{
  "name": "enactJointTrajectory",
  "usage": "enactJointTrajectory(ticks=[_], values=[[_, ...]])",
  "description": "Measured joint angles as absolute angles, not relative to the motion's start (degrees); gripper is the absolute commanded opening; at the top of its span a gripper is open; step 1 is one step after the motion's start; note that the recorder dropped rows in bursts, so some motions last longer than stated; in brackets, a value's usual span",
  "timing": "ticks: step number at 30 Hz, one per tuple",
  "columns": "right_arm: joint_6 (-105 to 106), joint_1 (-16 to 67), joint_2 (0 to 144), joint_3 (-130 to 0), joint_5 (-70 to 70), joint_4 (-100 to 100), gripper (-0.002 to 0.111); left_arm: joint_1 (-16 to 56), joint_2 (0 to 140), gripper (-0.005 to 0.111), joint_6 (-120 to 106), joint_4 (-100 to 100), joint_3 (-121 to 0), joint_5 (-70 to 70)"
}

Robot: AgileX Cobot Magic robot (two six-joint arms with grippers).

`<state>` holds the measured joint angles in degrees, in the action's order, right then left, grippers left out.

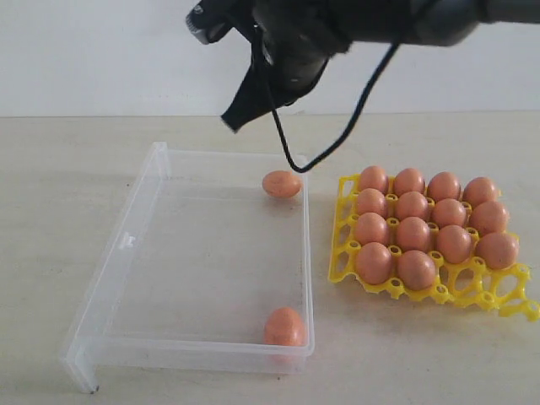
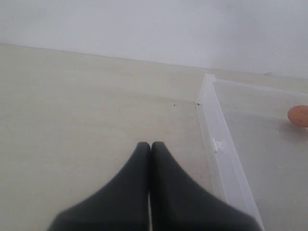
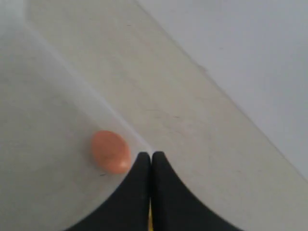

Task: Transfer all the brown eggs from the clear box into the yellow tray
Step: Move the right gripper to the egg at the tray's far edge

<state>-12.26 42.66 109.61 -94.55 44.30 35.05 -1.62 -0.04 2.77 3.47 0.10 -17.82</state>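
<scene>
Two brown eggs lie in the clear box (image 1: 126, 240): one at its far right corner (image 1: 281, 183) and one at its near right corner (image 1: 284, 326). The yellow tray (image 1: 460, 294) stands right of the box, and several brown eggs (image 1: 413, 232) fill most of its cups. My right gripper (image 1: 233, 121) hangs shut and empty above the box's far side. In the right wrist view its tips (image 3: 151, 155) sit just beside the far egg (image 3: 110, 150). My left gripper (image 2: 150, 144) is shut and empty over bare table beside the box wall (image 2: 216, 130). An egg (image 2: 299, 115) shows at that view's edge.
A black cable (image 1: 337, 143) loops down from the right arm over the box's far right corner. The pale wooden table (image 1: 67, 169) runs around the box and tray, with a white wall behind it.
</scene>
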Motion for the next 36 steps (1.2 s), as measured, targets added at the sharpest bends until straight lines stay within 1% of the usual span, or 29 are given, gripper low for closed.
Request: enactJointTrajectory(ticks=[3, 5, 9, 12, 14, 15, 16, 19, 21, 26, 30, 32, 36], values=[[2.82, 42.66, 112.73, -103.99, 52.03, 19.18, 0.000, -1.62, -0.04, -0.004, 2.77, 3.47, 0.10, -17.82], [8.17, 42.77, 114.94, -108.66, 57.89, 13.30, 0.000, -1.62, -0.04, -0.004, 2.77, 3.47, 0.10, -17.82], [14.64, 42.46, 120.43, -113.04, 67.35, 10.12, 0.000, -1.62, -0.04, -0.004, 2.77, 3.47, 0.10, -17.82], [16.13, 42.05, 124.04, -113.31, 69.27, 10.11, 0.006, -1.62, -0.04, -0.004, 2.77, 3.47, 0.10, -17.82], [17.58, 41.92, 125.80, -113.31, 69.39, 11.20, 0.018, -1.62, -0.04, -0.004, 2.77, 3.47, 0.10, -17.82], [18.04, 41.92, 126.26, -113.31, 69.39, 11.71, 0.027, -1.62, -0.04, -0.004, 2.77, 3.47, 0.10, -17.82], [18.69, 41.81, 126.70, -113.31, 69.28, 12.56, 0.038, -1.62, -0.04, -0.004, 2.77, 3.47, 0.10, -17.82], [19.47, 41.60, 127.36, -113.31, 68.08, 15.16, 0.058, -1.62, -0.04, -0.004, 2.77, 3.47, 0.10, -17.82], [19.48, 41.07, 127.81, -113.40, 65.75, 15.55, 0.064, -1.62, -0.04, -0.004, 2.77, 3.47, 0.10, -17.82], [19.48, 39.16, 128.78, -113.44, 57.82, 15.82, 0.063, -1.62, -0.04, -0.004, 2.77, 3.47, 0.10, -17.82], [19.48, 37.84, 128.83, -113.44, 56.32, 14.75, 0.063, -1.62, -0.04, -0.004, 2.77, 3.47, 0.10, -17.82], [20.57, 37.01, 129.03, -113.44, 55.49, 10.35, 0.063, -1.62, -0.04, -0.004, 2.77, 3.47, 0.10, -17.82], [31.83, 35.94, 130.84, -113.53, 53.59, 8.18, 0.063, -1.62, -0.04, -0.004, 2.77, 3.47, 0.10, -17.82]])
